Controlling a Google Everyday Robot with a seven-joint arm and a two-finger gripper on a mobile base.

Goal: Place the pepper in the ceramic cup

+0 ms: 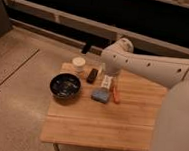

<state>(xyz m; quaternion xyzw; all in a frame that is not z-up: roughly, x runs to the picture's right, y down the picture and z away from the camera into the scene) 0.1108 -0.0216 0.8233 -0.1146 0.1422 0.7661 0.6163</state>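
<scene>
My tool (105, 71) hangs well above the back of the wooden worktop (98, 125), just beside the white packet (106, 81). It is partly open. The pepper (116, 95) lies flat beside the blue-grey block (100, 94), apart from the ceramic cup (78, 63) at the back-left corner.

The pepper (116, 94) is orange-red, beside a blue-grey block (100, 94) and a white packet (106, 82). The cup (78, 64) is cream-white and the bowl (65, 85) is black with pale flecks inside. The worktop (98, 125) is light wood in striped planks. The arm (149, 67) is white, and its pale pincer (92, 75) hangs over the worktop's rear. The floor (17, 82) is speckled grey-beige.
</scene>
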